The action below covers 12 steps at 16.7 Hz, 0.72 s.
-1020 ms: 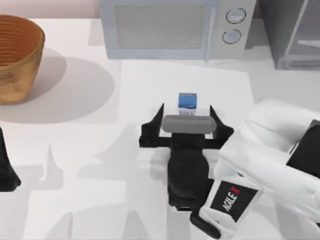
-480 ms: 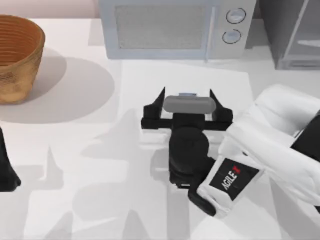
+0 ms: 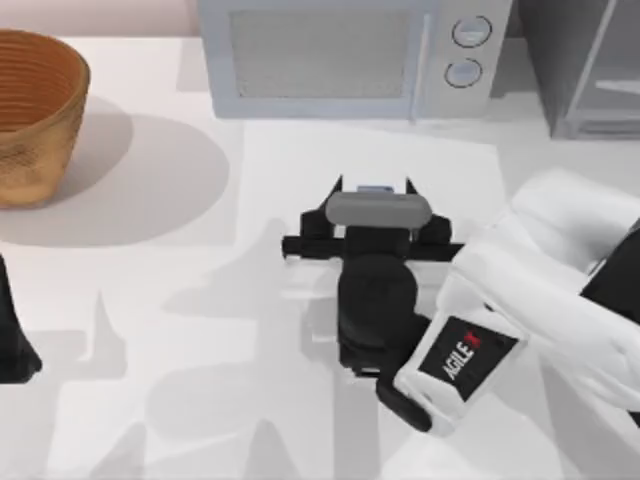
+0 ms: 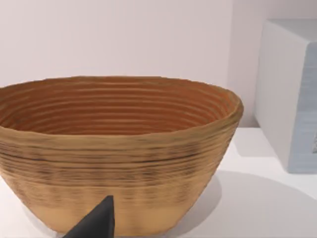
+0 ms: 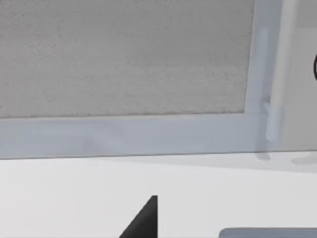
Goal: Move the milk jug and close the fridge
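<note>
on the top view, your right pincer [image 3: 374,190] sits near the middle of the white worktop [image 3: 150,300], a little in front of the microwave [image 3: 355,55]. its two dark fingers [image 3: 335,190] point toward the microwave and stand close together, one on each side of the milk jug [image 3: 374,188]. you see just a thin blue sliver of the jug between the fingertips, above the grey block of the wrist; the rest is hidden beneath the pincer. the fingers are still partly open and closing in on the jug's sides, with a gap left on each side.

the fridge [image 3: 585,65] stands at the back right corner of the worktop, just right of the microwave, well apart from the jug. you can see its pale framed door panel, but not whether the door is open.

your left arm is parked at the left edge of the worktop, near the woven basket [image 3: 35,115]. in the left wrist view, one dark fingertip [image 4: 96,220] shows in front of the basket [image 4: 116,148]; you cannot tell how that pincer is set.
</note>
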Each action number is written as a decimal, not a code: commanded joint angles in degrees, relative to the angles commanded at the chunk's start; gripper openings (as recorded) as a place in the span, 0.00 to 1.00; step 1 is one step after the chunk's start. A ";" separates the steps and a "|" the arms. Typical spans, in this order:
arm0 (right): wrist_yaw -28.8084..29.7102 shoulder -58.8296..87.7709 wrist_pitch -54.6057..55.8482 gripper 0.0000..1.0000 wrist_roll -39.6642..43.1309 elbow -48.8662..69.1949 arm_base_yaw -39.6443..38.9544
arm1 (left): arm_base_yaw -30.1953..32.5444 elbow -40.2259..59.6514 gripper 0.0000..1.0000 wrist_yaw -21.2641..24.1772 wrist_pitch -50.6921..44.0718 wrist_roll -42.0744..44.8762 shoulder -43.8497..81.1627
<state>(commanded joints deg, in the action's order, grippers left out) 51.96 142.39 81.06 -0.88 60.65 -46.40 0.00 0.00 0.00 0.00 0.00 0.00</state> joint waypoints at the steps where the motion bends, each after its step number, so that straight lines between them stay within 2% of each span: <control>1: 0.00 0.00 0.00 0.47 0.00 0.00 0.00 | 0.00 0.00 1.00 0.00 0.00 0.00 0.00; 7: 0.00 0.00 0.00 0.02 0.00 0.00 0.00 | 0.00 0.00 1.00 0.00 0.00 0.00 0.00; 12: 0.00 0.00 0.00 0.00 0.00 0.00 0.00 | 0.00 0.00 1.00 0.00 0.00 0.00 0.00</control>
<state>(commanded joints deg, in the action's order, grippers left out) 51.96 142.39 81.06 -0.88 60.65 -46.40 0.00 0.00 0.00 0.00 0.00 0.00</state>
